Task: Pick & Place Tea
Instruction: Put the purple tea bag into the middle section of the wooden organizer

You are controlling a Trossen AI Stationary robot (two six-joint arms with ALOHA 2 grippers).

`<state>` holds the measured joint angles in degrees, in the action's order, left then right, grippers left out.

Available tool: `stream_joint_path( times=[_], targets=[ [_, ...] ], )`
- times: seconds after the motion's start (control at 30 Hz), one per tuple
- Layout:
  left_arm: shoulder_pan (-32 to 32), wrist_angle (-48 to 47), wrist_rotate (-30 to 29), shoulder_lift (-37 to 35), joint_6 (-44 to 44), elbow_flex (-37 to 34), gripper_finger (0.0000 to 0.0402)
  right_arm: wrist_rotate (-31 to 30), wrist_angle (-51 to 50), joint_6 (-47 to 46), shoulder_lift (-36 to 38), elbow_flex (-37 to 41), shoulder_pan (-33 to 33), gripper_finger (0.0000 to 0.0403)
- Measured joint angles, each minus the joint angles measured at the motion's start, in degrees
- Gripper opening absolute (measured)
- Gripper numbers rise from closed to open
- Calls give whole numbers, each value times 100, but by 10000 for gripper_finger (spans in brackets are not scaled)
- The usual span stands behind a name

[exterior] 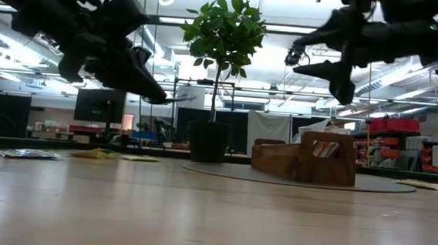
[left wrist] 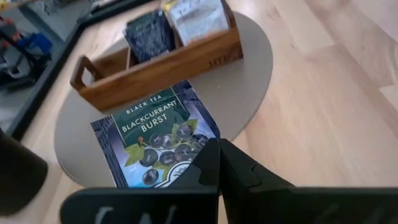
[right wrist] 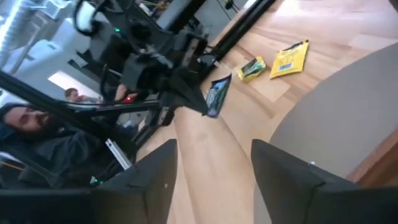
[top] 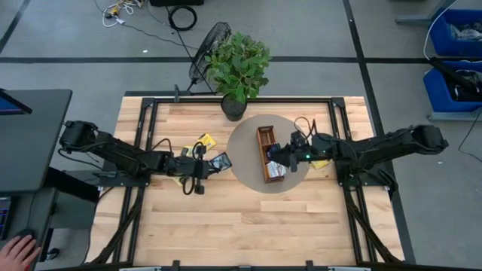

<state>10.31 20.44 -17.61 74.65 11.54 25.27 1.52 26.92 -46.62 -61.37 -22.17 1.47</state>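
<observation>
High view — left gripper [top: 213, 163] clamps a navy sachet [top: 221, 161] left of the round mat [top: 245, 169]; right gripper [top: 280, 156] over the tray [top: 267, 153]. Left wrist view — sachet pinched, tray beyond. Right wrist view — fingers [right wrist: 286, 180] apart, empty; yellow sachets [right wrist: 290, 59] on the table [right wrist: 205, 162].

You get even, bright overhead light on the wooden table [top: 248, 226], with soft, short shadows. Looking level across it, the ceiling lights [exterior: 300, 66] glare behind both arms, so they read as near-black silhouettes. Your right wrist camera is tilted and smeared, perhaps from motion. In the left wrist view the sachet [left wrist: 155, 140] print is sharp, the near fingers [left wrist: 242, 174] soft.
</observation>
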Motion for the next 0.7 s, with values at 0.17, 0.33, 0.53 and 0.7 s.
stream_joint_path(
  times=[0.17, 0.33, 0.53, 0.7],
  targets=[
    [0, 51, 0, -2, 368, 137, 2, 260, -1062, -57, -412, -932, 121, 226],
    [0, 68, 0, -2, 709, 271, 2, 611, -2032, 152, -1143, -1946, 300, 216],
    [0, 80, 0, -2, 918, 388, 2, 1138, -2627, 383, -2098, -3031, 544, 202],
    [0, 86, 0, -2, 926, 390, 2, 1431, -3059, 529, -2772, -3694, 657, 195]
  ],
)
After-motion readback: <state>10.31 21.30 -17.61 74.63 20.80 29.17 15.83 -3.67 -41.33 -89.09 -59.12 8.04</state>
